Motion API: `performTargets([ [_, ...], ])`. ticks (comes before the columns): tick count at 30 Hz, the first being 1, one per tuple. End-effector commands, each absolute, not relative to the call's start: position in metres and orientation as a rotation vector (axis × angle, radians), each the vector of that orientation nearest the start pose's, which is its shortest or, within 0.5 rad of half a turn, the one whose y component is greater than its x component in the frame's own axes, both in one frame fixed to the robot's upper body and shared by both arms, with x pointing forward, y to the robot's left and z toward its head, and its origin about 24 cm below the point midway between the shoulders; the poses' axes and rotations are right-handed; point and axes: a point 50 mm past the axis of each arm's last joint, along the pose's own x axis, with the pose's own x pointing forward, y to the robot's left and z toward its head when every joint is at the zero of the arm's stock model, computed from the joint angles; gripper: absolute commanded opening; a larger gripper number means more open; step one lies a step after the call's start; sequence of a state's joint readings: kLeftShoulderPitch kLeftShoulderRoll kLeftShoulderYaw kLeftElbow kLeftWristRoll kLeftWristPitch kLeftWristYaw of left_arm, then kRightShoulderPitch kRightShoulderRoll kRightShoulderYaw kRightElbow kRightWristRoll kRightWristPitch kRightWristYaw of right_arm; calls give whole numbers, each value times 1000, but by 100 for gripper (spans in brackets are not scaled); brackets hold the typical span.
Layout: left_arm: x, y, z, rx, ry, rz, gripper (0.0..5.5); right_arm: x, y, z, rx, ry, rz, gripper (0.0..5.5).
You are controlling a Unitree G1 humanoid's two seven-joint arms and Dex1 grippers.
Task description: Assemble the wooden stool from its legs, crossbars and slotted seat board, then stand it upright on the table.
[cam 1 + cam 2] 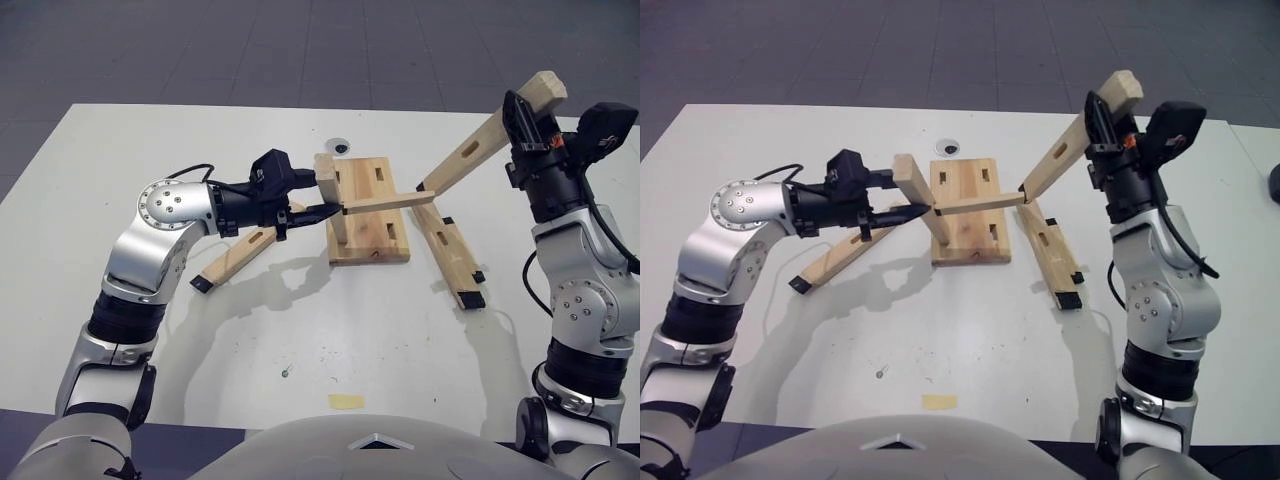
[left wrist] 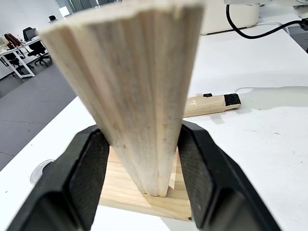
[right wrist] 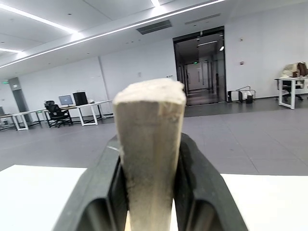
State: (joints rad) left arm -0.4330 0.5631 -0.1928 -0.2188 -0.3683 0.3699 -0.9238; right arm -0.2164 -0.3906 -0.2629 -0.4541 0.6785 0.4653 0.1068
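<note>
Crossbar (image 1: 385,203) spanning left to right, joined to upright leg (image 1: 326,175) clenched in left fingers (image 2: 82,178) but not yet to tilted leg (image 1: 470,150) clenched in right fingers (image 3: 202,187)

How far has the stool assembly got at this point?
Done: one crossbar appears to be joined to one leg. In hand: the left gripper is shut on the near-upright leg over the seat board; the right gripper is shut on the tilted leg. Left: the left loose leg and right loose leg lie on the table; the seat board lies flat.
</note>
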Motion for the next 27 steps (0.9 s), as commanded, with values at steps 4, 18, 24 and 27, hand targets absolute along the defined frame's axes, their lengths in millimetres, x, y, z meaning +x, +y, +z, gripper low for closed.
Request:
performTargets([
  [4, 275, 130, 134, 428, 87, -1040, 214, 262, -201, 186, 131, -261, 266, 100],
  [18, 271, 107, 146, 280, 21, -1046, 213, 261, -172, 175, 78, -243, 373, 100],
  [24, 270, 107, 140, 287, 28, -1037, 213, 256, -164, 164, 45, -210, 392, 100],
  [27, 269, 106, 138, 292, 31, -1041, 213, 256, -162, 164, 28, -206, 406, 100],
])
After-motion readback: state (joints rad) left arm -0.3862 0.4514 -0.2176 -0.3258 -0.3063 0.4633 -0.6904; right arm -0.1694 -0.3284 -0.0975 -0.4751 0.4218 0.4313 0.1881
